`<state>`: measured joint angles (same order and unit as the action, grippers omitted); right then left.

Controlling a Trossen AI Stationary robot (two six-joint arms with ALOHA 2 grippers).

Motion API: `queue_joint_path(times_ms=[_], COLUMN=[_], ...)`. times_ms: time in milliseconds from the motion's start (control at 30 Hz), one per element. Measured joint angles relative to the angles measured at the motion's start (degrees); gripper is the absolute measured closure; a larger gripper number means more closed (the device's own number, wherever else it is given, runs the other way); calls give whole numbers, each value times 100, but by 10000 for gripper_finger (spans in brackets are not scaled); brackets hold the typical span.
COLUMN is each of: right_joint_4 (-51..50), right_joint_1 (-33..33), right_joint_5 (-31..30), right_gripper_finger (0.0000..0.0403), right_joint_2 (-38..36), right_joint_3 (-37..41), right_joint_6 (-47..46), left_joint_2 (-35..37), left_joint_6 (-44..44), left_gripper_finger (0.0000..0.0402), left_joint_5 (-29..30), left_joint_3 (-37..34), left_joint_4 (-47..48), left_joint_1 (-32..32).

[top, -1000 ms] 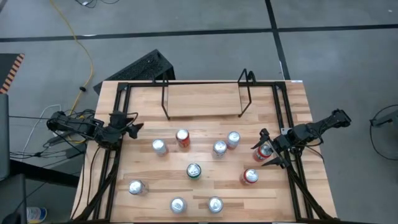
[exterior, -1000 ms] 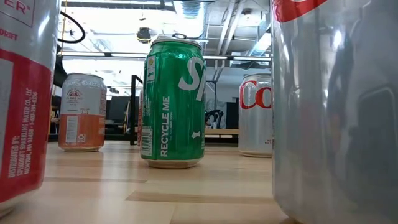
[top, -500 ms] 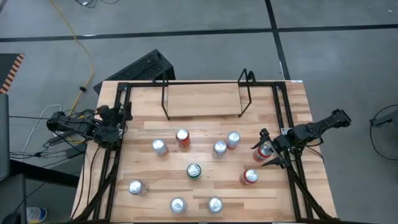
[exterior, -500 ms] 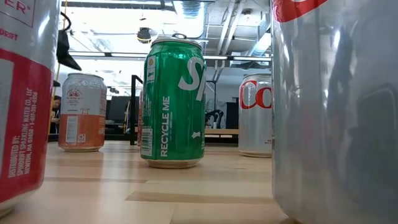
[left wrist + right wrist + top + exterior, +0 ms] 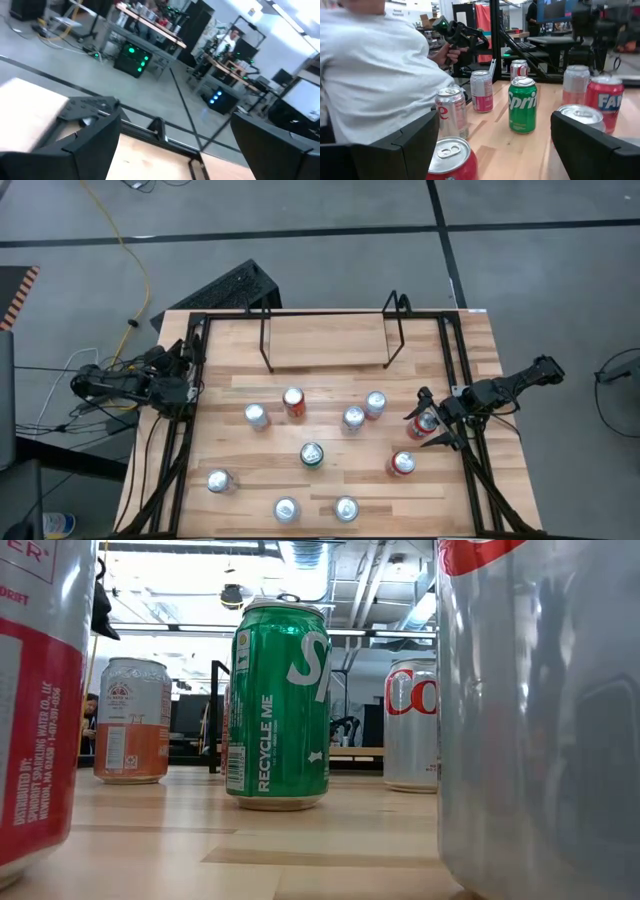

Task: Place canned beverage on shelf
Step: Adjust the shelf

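Left end effector point(image 5: 183, 352) wide at table's left edge; right end effector point(image 5: 428, 427) wide above a red can point(image 5: 423, 423).

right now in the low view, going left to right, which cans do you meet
red-and-white can at the left edge → orange can → green can → silver cola can → big silver can at the right edge
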<state>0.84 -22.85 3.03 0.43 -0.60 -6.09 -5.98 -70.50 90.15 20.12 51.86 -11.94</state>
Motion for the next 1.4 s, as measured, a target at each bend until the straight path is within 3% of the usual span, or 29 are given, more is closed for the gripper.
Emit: queue_joint_path(times_ms=[233,367,467,567,667,733,867,967,1233,1400], right_joint_4=[-1,-31,-34,-26,172,679,1721,2310,3552,3612], right_joint_1=[0,-1,0,0,23,34,52,84,204,203], right_joint_5=[9,7,8,4,-297,-608,-855,-924,-944,-942], right_gripper_finger=[39,39,39,39,39,39,39,39,39,39], right_joint_2=[-2,7,9,9,10,13,7,7,5,7], right_joint_3=[1,0,0,0,4,4,4,4,4,2], right_joint_6=[-1191,-1770,-1576,-1463,-444,50,180,904,2769,2895], left_joint_2=[2,2,2,2,-4,-4,-2,-2,-4,-4], left_joint_6=[1570,3048,4644,6151,7059,7284,7413,7344,7647,7658], left_gripper_finger=[39,39,39,39,39,39,39,39,39,39], left_joint_5=[-18,-650,-1720,-3546,-5487,-5956,-5415,-4971,-5020,-5190], left_joint_3=[461,735,824,808,782,780,780,780,778,776], left_joint_4=[-601,-1304,-2317,-3451,-3983,-4203,-4388,-4359,-4300,-4356], left_joint_1=[0,-62,-66,-67,-71,-70,-68,-64,-66,-66])
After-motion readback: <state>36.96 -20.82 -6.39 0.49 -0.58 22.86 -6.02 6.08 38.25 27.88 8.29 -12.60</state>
